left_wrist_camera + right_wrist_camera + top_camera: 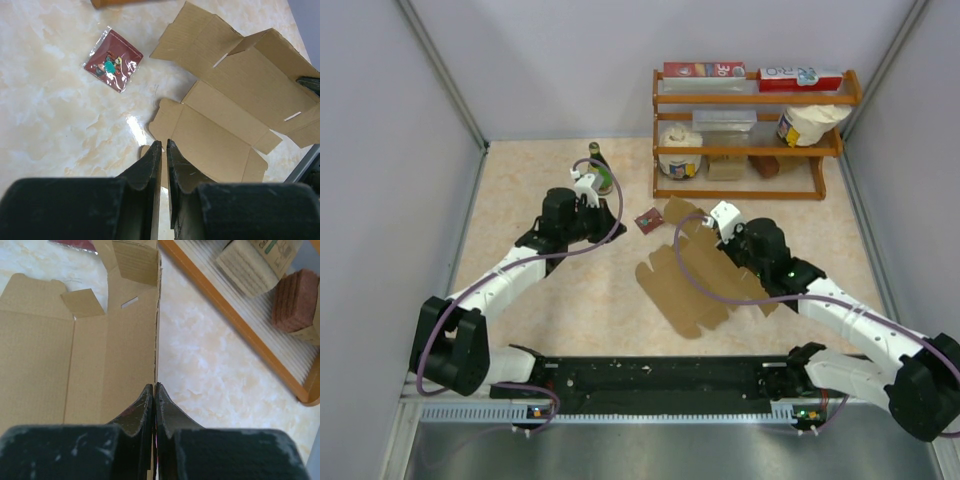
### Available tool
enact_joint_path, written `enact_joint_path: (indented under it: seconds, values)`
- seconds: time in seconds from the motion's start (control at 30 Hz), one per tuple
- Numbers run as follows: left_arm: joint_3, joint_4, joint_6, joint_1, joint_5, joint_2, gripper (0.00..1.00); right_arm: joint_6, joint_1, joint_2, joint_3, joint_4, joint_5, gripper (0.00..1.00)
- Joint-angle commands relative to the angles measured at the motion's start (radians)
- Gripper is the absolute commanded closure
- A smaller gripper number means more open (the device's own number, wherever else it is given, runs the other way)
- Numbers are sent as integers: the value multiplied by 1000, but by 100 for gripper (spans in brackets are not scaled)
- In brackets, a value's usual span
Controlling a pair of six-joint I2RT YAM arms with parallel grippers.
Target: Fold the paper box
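Paper box (698, 288) lies as an unfolded brown sheet on the table (600, 310), right of centre and in front of the wooden rack (750, 99). Right gripper (154, 389): fingers pressed together on the sheet's right edge. Left gripper (162, 145): fingers nearly together with a slim gap, in the air left of the sheet; not touching it. Dark-red card (113, 60) lies apart from the sheet.
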Motion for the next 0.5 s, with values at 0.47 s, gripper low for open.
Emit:
enact_joint_path:
  seconds: [0.47]
  values:
    - [42,53,-40,47,-2,12,89,-310,105,16,-30,236,-77,100]
